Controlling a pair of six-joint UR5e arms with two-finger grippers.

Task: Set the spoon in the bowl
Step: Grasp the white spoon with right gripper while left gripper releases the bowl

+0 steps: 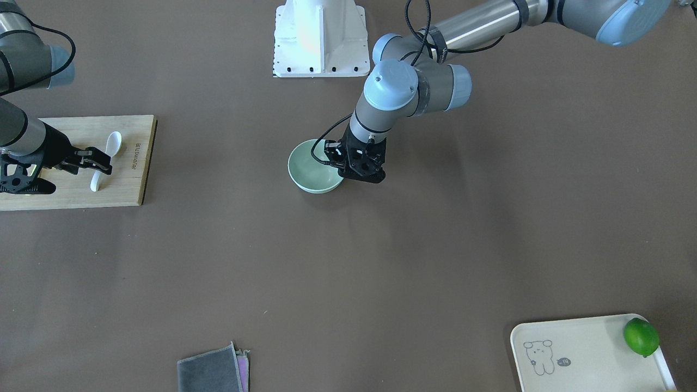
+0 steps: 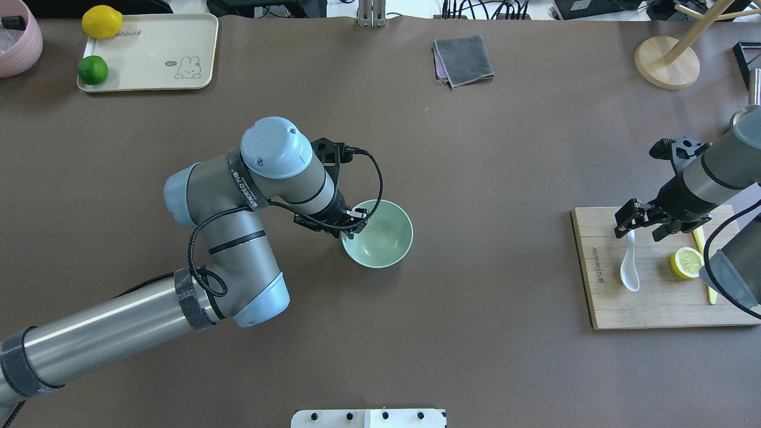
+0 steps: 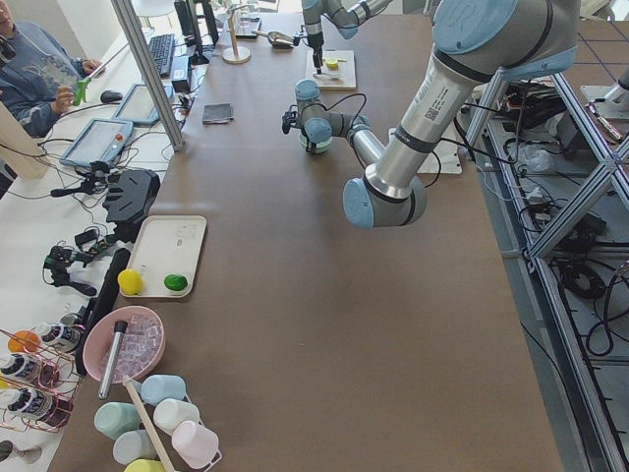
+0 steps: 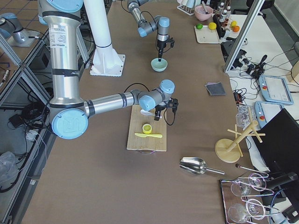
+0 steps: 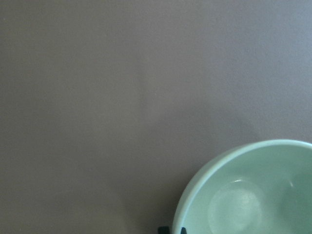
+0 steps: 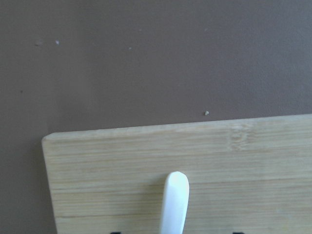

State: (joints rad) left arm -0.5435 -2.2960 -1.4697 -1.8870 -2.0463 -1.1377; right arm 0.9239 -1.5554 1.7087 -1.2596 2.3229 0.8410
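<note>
Located white soup spoon (image 2: pixel 629 268) flat on wooden cutting board (image 2: pixel 648 312) at table's right end, scoop toward robot, handle pointing away. Noted right gripper (image 2: pixel 639 224) low over handle end, fingers apart and straddling it; saw handle tip centred between two dark finger ends in right wrist view, no contact visible. Logged lemon half (image 2: pixel 686 263) and yellow knife (image 2: pixel 711 294) on same board, just right of spoon, apart from it. Found pale mint-green bowl (image 2: pixel 386 238) upright near table centre, well apart from board, nothing inside. Recorded left gripper (image 2: pixel 355 219) at bowl's near-left rim, pointing down, fingers drawn close with rim between them; glimpsed both fingertips (image 5: pixel 164 229) only at bottom edge of left wrist view, one either side of rim, so read as opening to let go of bowl.
</note>
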